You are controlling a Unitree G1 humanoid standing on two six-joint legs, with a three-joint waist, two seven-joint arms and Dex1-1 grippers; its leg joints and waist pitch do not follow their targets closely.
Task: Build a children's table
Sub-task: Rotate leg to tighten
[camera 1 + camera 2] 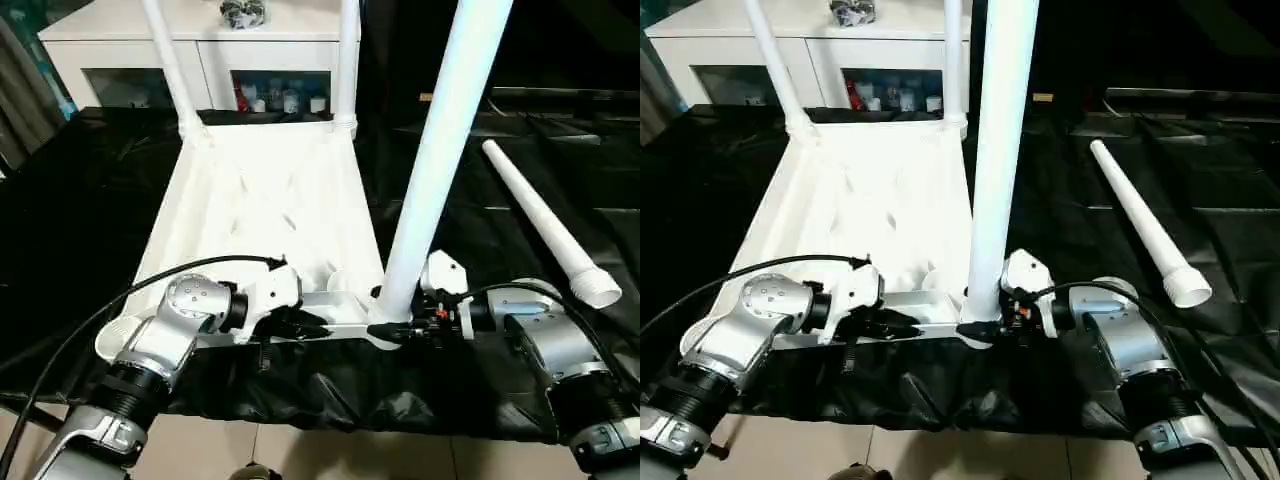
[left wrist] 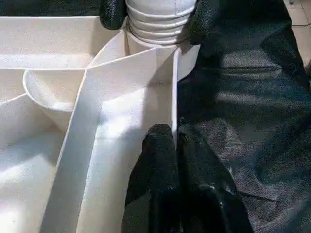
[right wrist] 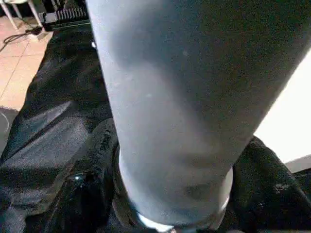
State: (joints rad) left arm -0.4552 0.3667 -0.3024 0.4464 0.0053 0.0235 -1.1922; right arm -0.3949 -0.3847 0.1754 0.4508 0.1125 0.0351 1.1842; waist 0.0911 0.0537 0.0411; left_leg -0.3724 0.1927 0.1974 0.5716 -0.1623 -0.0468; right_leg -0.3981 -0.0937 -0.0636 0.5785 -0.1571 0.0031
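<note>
The white tabletop (image 1: pixel 270 190) lies underside up on black cloth, with two legs (image 1: pixel 170 60) (image 1: pixel 347 60) standing in its far corner sockets. A third leg (image 1: pixel 440 150) stands upright at the near right corner. My right gripper (image 1: pixel 392 325) is shut around its ribbed lower end (image 2: pixel 155 19), one black finger (image 2: pixel 112 12) on each side. My left gripper (image 2: pixel 176 138) is shut on the thin near rim of the tabletop, a little left of that corner. The fourth leg (image 1: pixel 545 225) lies loose on the cloth to the right.
A white cabinet (image 1: pixel 130 45) with glass doors stands behind the tabletop. Black cloth (image 1: pixel 80 200) covers the work surface on both sides, and its front edge hangs over tiled floor (image 1: pixel 300 450) near my forearms.
</note>
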